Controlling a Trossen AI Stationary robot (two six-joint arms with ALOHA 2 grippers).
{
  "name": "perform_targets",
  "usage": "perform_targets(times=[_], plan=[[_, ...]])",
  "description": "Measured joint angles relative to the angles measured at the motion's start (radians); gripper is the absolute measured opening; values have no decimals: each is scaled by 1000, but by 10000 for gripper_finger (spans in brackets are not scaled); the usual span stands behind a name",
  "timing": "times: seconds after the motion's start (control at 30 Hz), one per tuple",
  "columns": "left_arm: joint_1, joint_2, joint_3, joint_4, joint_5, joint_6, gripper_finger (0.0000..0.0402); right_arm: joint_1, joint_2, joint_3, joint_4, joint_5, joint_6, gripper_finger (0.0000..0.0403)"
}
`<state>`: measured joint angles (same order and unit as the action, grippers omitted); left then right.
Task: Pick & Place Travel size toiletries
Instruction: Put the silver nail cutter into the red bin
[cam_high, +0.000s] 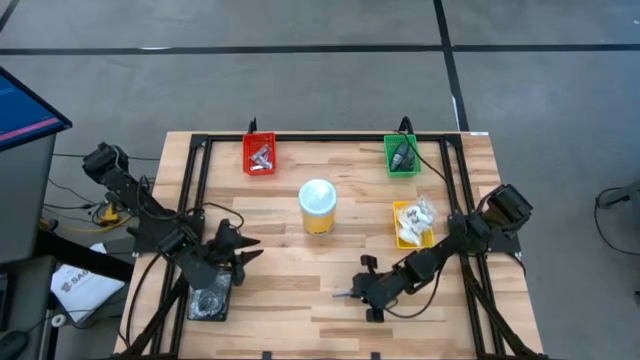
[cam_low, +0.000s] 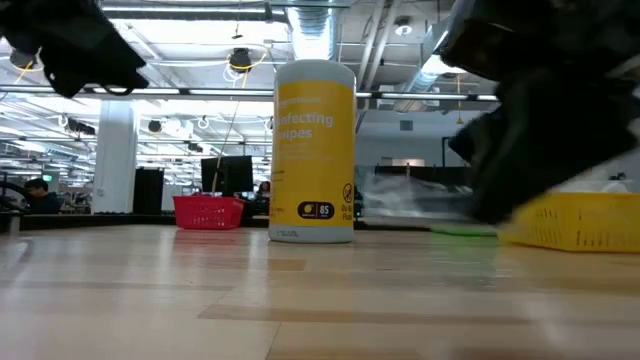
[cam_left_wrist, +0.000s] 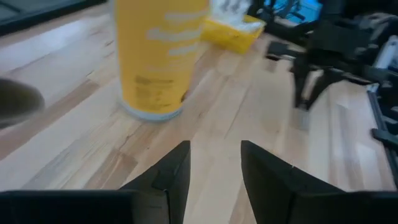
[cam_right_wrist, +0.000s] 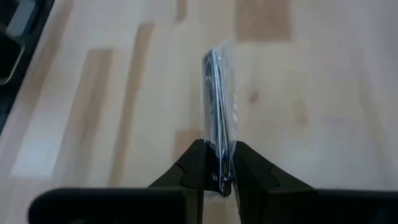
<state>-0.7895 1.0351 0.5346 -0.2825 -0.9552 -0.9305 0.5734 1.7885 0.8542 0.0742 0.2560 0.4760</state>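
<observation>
Right claw (cam_right_wrist: 217, 163): clenched on a dark bundle in a clear bag (cam_right_wrist: 217, 118), pinched at its near end between the two fingers, low over the table (cam_high: 300, 250) at about 5 o'clock from the table's middle.
Long axis of the bundle: ran straight out ahead of the claw, edge-on, away from the wrist; in the high view that pointed toward 9 o'clock.
Contact with the table: hard to judge; the bag seemed just above the boards or barely touching.
Left claw (cam_left_wrist: 214, 163): released, fingers apart with nothing between them, over the table at about 8 o'clock, facing the yellow tub (cam_high: 318, 206).
Black tray (cam_high: 211, 300): just beside the left claw at 6 o'clock from it, holding pale items; it lay at 9 o'clock from the right claw, and bare boards lay between.
Yellow tray (cam_high: 410, 237): near the right arm, at about 1 o'clock from the right claw, filled with white sachets (cam_high: 413, 216).
Red tray (cam_high: 260, 154) and green tray (cam_high: 402, 155): along the far edge, at 11 and 1 o'clock.
In the way: the tub stood at centre, clear of a straight run toward the black tray; the left arm crowded that tray, likely the main hindrance.
</observation>
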Motion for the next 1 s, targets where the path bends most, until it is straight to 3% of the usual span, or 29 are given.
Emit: perform_targets(times=[0.27,0.6,0.77,1.0], plan=[[36,4,0,155,7,175,131,-76,-133,2,36,7,-135,44],[147,4,0,323,144,379,131,-133,-264,2,202,41,-278,44],[201,4,0,447,233,493,131,-170,-284,4,299,41,-329,44],[264,53,0,679,331,664,131,-211,-261,91,299,43,-404,44]])
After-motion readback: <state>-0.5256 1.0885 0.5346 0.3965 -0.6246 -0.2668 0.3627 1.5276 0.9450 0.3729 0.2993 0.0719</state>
